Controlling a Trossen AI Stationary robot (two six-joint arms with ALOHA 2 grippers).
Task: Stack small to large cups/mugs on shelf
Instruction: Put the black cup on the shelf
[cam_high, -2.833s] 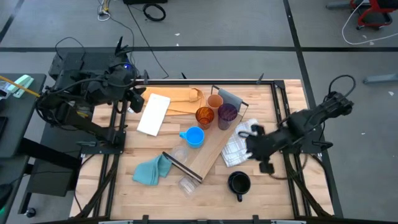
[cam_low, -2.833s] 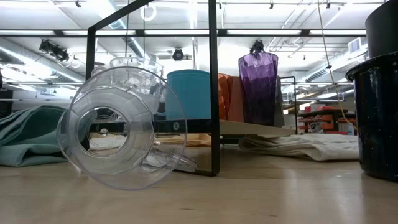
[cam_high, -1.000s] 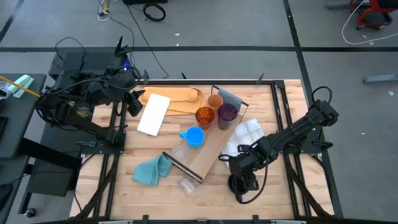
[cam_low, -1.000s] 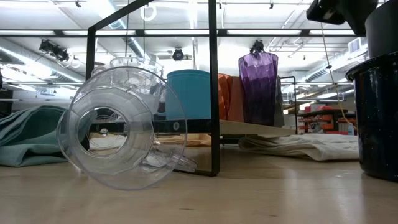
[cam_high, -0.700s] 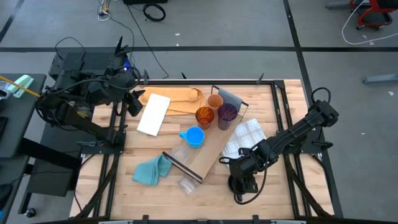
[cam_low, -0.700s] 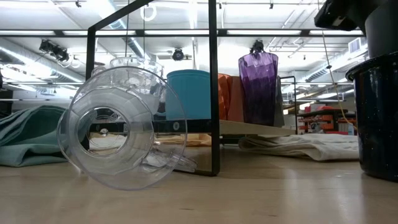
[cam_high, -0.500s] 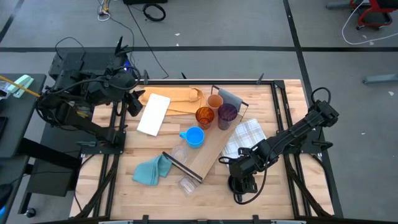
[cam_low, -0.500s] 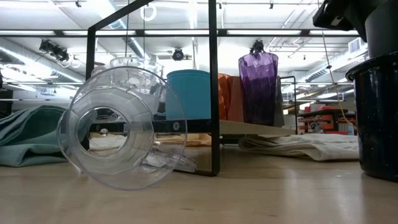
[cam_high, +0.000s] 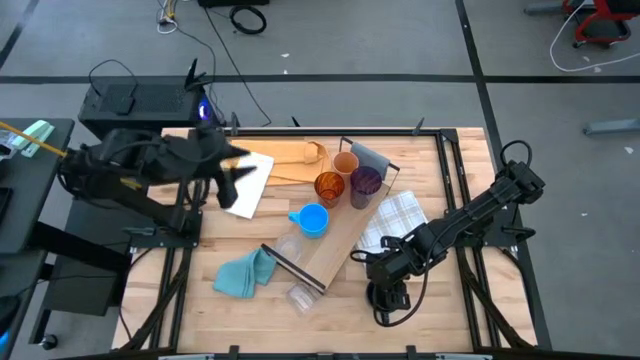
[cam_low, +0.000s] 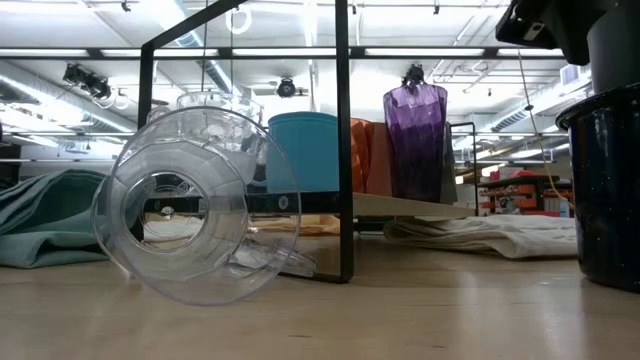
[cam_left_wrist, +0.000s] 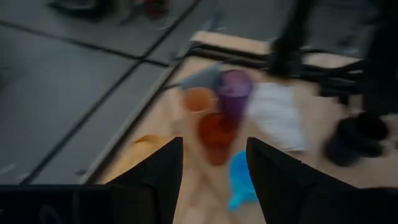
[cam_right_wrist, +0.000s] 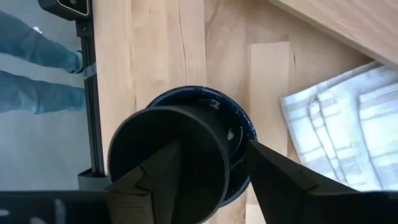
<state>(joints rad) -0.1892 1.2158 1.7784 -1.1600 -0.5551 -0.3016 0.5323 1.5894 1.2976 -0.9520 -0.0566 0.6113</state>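
Note:
On the light-wood shelf (cam_high: 340, 245) stand the tan cup (cam_high: 345, 163), amber cup (cam_high: 329, 187), purple tumbler (cam_high: 365, 183) and light blue mug (cam_high: 313, 220). A clear cup (cam_low: 195, 205) lies on its side by the shelf's near end. The black cup (cam_right_wrist: 171, 158) stands inside the dark mug (cam_right_wrist: 239, 124) near the table's front. My right gripper (cam_right_wrist: 214, 146) points down over them, open. One finger is over the black cup's top and the other is beyond its wall. My left gripper (cam_left_wrist: 214, 168) hangs open above the table's far left, holding nothing. My right gripper comes from above with its fingers on either side of the black cup's wall (cam_right_wrist: 225, 165). I cannot tell whether either finger touches it.
A white checked cloth (cam_high: 398, 215) lies right of the shelf and a teal cloth (cam_high: 243, 275) lies at the near left. An orange folded cloth (cam_high: 290, 158) and a white flat pad (cam_high: 255, 185) lie at the far left. A person's legs (cam_right_wrist: 37, 68) show beyond the table's edge.
My left gripper has swung from the table's far left edge toward the table's middle, over the white pad, and has tipped up so that it faces the cups on the shelf. The right arm has come down over the black cup, and the cups stay where they were.

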